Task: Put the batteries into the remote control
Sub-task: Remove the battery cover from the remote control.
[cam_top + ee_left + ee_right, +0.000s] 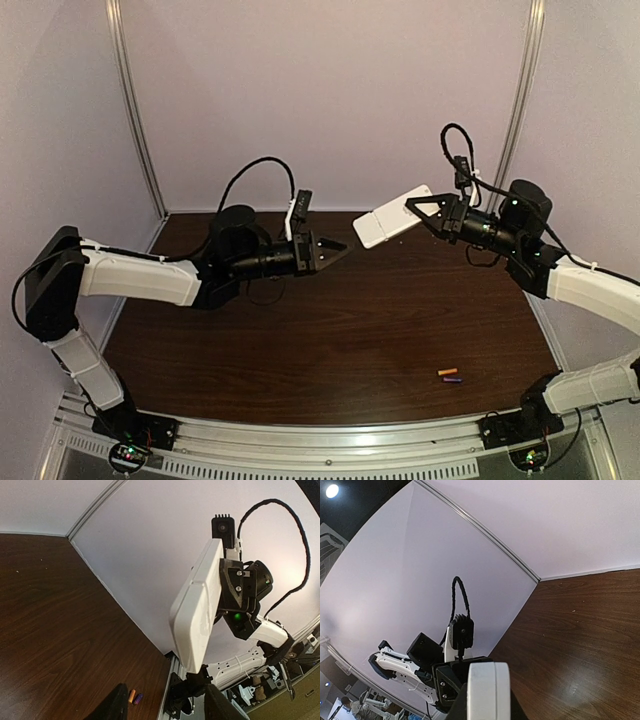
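Right hand (411, 217) pinches the remote control (385, 225), lengthwise toward the spread left hand (335, 252).

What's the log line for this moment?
right gripper: holding remote control aloft | left gripper: open, empty | batteries: on table, unloaded

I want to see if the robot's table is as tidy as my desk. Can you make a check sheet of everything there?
Surface: dark wood table, with two batteries lying on it.
Job's things: remote control is held up in the air, off the table. The orange battery and purple battery lie side by side near the right arm's base.
Clutter: nothing seen.
Grippers: right gripper is shut on one end of the remote control. Left gripper is open and empty, pointing toward it.
Cables: a black cable loops above each wrist.
Surroundings: pale walls and a metal rail along the near edge.
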